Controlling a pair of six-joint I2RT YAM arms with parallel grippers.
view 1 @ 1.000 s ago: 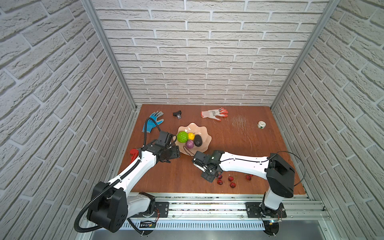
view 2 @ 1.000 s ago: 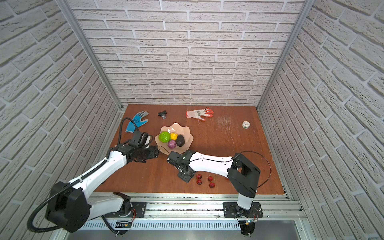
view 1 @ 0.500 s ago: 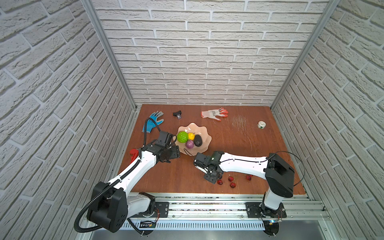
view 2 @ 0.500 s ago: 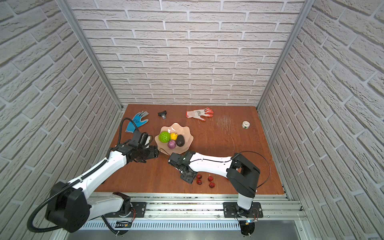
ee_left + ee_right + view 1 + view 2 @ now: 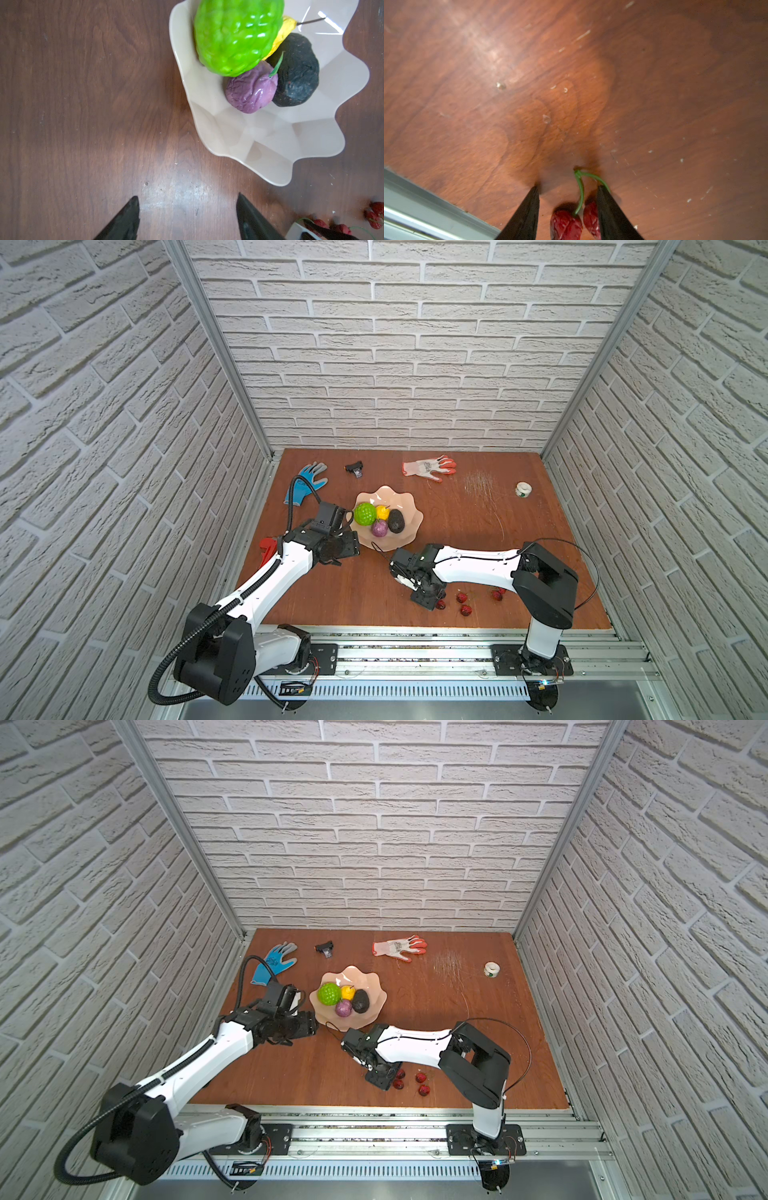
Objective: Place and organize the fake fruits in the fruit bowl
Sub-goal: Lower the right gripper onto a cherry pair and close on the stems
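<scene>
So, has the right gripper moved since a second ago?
Yes. The right gripper shifted away from the fruit bowl, toward the red berries.

No writing here is clear enough to read. On the far left of the brown wooden desk (image 5: pixel 478 522), the blue knitted glove (image 5: pixel 305 485) has a small dark print on its back. The white glove with orange fingertips (image 5: pixel 428 467) has a dark stamp. Both are too small to make out.
</scene>
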